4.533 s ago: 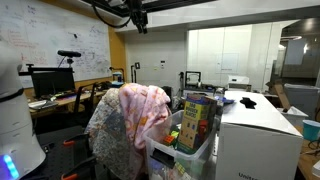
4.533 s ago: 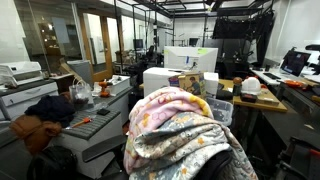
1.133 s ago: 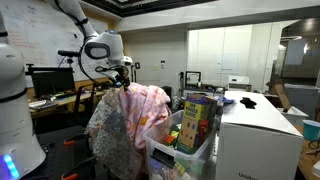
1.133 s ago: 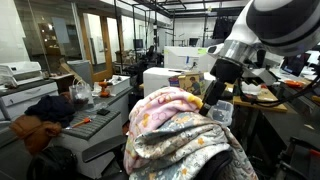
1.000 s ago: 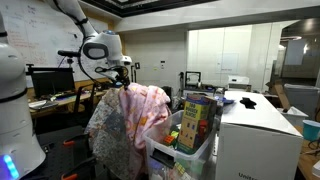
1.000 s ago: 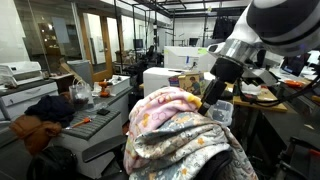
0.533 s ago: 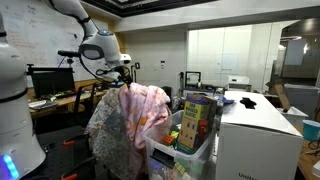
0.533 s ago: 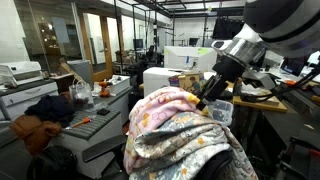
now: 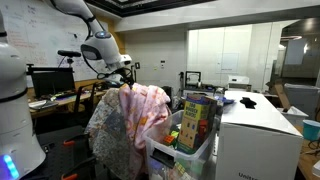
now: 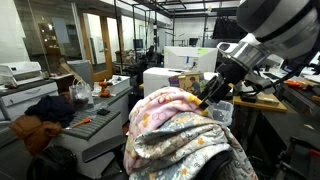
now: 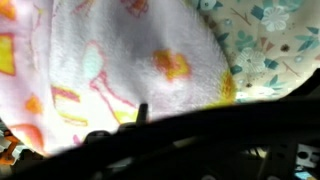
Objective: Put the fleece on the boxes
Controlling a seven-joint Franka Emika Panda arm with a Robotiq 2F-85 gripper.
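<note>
The fleece [image 9: 143, 108] hangs in a tall heap, its right edge just beside the boxes [image 9: 198, 118], with open air above both. The gripper [image 9: 125, 78] hovers at the heap's top left edge, jaws spread wide and gripping nothing. Whether it touches the fleece is unclear.

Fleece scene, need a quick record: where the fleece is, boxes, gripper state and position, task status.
target: fleece, pink with cartoon prints, draped in a mound beside the boxes
destination: boxes, upright colourful cartons, nothing draped on them
other: patterned cloth, pale, in the same mound, lower down
effector: gripper, open, at the top of the fleece; contact cannot be told
wrist view: fleece fills most of it, patterned cloth at upper right
task status: fleece not yet on the boxes
</note>
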